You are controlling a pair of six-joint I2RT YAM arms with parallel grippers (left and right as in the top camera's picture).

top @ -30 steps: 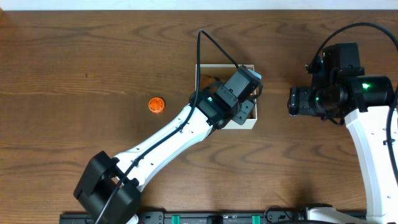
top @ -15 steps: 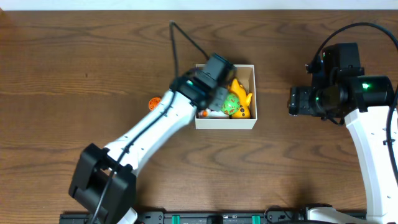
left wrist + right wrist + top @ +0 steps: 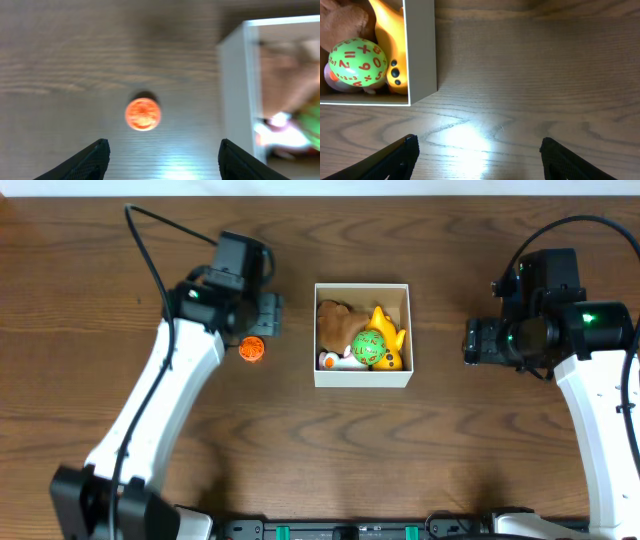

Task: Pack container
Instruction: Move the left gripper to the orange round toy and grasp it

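The container [image 3: 362,378] is a white-walled box at the table's middle. It holds a brown plush [image 3: 336,316], a yellow toy [image 3: 386,330], a green numbered ball [image 3: 368,347] and a white toy [image 3: 332,360]. A small orange round toy [image 3: 251,350] lies on the table left of the box; it also shows in the left wrist view [image 3: 143,114]. My left gripper [image 3: 268,314] is open and empty, above the table near the orange toy. My right gripper [image 3: 470,342] is open and empty, right of the box [image 3: 422,50].
The table is dark wood. Black cables run from both arms. The right arm's body [image 3: 590,380] stands at the right edge. A black rail [image 3: 350,530] runs along the front edge.
My left arm has swung left out of the box, from over the toys to beside the orange toy. The toys in the box now show. The right arm has not moved.
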